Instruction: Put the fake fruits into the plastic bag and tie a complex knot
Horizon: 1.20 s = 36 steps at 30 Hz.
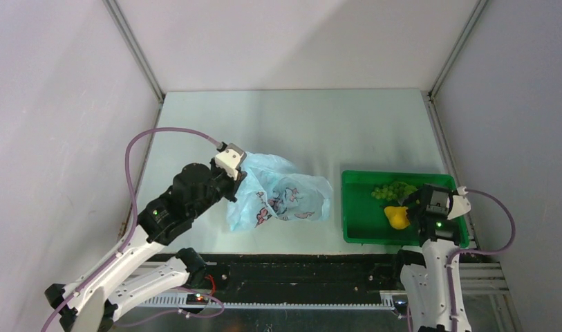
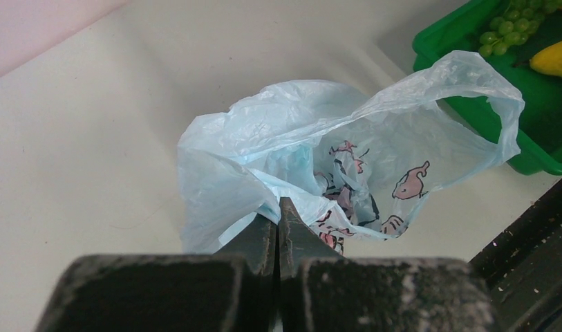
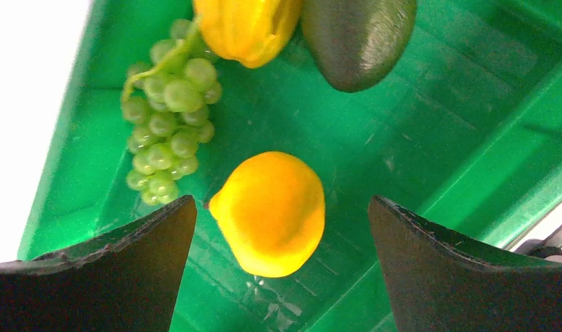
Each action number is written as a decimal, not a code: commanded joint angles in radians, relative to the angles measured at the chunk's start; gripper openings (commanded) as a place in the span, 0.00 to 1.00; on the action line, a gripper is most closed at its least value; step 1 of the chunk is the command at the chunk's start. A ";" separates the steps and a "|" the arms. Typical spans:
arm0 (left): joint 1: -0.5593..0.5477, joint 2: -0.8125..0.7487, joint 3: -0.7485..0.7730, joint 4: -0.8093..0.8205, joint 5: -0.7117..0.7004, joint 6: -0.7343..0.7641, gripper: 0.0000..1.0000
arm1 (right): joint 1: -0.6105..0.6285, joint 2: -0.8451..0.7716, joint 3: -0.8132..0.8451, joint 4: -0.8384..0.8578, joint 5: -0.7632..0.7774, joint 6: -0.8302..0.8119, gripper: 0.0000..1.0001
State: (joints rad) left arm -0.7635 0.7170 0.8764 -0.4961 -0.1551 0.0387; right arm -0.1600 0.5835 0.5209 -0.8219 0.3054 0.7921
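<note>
One fruit between right claw fingers

Overhead sees whole table; left wrist near bag; right wrist close above tray, shared.

Bright even light, soft faint shadows, table blown white in right wrist view

The left arm stretches toward one o'clock, its left end effector pinched tight on the plastic bag. The right arm rises near its base, right end effector pointing down, jaws spread wide.
</note>
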 commanded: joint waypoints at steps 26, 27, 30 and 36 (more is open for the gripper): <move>0.004 0.010 -0.013 0.033 0.051 -0.027 0.00 | 0.103 0.208 -0.092 0.247 -0.043 0.004 0.91; 0.005 0.011 -0.013 0.033 0.051 -0.028 0.00 | 0.098 0.201 -0.093 0.250 -0.046 -0.001 0.89; 0.006 0.010 -0.013 0.033 0.053 -0.028 0.00 | 0.082 0.197 -0.097 0.256 -0.062 -0.019 0.83; 0.006 0.010 -0.013 0.034 0.055 -0.029 0.00 | 0.081 0.209 -0.110 0.271 -0.092 -0.035 0.81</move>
State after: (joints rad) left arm -0.7635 0.7315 0.8764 -0.4950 -0.1177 0.0250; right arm -0.0765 0.7906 0.4202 -0.5636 0.2169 0.7761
